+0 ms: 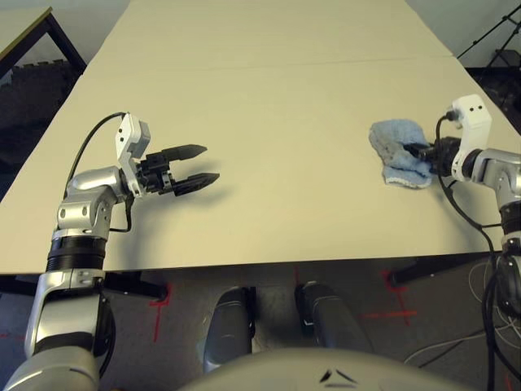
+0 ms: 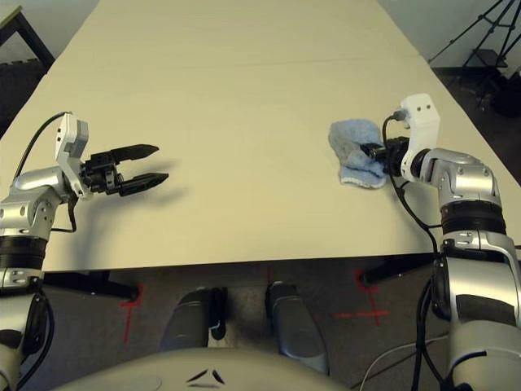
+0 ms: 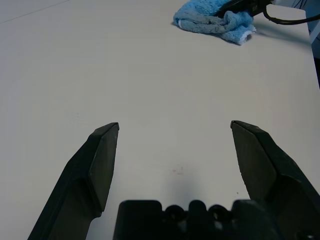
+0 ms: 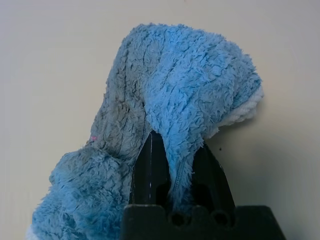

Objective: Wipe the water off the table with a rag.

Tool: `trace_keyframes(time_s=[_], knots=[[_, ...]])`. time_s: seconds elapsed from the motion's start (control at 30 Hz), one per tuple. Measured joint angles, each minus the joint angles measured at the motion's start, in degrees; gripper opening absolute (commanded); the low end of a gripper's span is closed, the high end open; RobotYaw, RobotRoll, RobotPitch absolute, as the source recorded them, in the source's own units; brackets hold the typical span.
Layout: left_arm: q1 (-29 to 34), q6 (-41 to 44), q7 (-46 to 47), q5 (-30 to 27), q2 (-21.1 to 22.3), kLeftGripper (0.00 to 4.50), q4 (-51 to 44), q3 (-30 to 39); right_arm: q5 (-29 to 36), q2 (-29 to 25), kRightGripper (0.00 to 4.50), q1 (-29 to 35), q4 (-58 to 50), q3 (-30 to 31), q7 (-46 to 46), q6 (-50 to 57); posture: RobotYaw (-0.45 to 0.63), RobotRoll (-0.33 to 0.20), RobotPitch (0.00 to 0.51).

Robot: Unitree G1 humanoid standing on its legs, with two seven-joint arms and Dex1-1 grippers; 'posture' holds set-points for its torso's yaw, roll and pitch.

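Two claws: one at each side of the counter, well apart from each other.
Left claw: at about 9 o'clock on the counter, its two black fingers spread wide with bare counter between them, holding nothing, tips pointing toward 3 o'clock.
Right claw: at about 3 o'clock near the counter's right edge, fingers pressed close together and pinching a fold of the rag.
Rag: light blue and fuzzy with a whitish edge, bunched into a crumpled heap, lying on the counter at the right claw's tips; from the right wrist it drapes over and between the fingers.
Counter: pale cream top with a thin seam line running across it toward 12 o'clock.
Water: cannot tell any drops apart on the counter.
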Motion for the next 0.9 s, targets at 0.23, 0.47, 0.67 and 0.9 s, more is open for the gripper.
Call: trace_keyframes(time_s=[0.23,0.47,0.67,0.9], knots=[[-0.5,0.0,-0.4,0.2,0.0,4.5,1.1,0.0,-0.8,-0.6,0.16,0.0,1.2,0.0,-0.1,-1.3,-0.15,0.0,0.126],[-1.8,-0.1,-0.6,0.5,0.0,4.5,1.8,-0.3,-1.1,-1.7,2.7,0.0,1.3,-0.3,-0.3,-2.6,-0.15,0.0,0.129],[-1.9,-0.2,0.2,0.5,0.0,4.5,1.9,0.4,4.6,-5.2,4.46,-0.4,1.3,-7.2,5.5,-4.8,-0.15,0.0,0.132],[-2.9,-3.8,11.4,0.2,-2.8,4.5,4.2,6.8,9.0,-4.1,4.46,0.2,1.8,-14.4,6.6,-17.1,-0.15,0.0,0.142]])
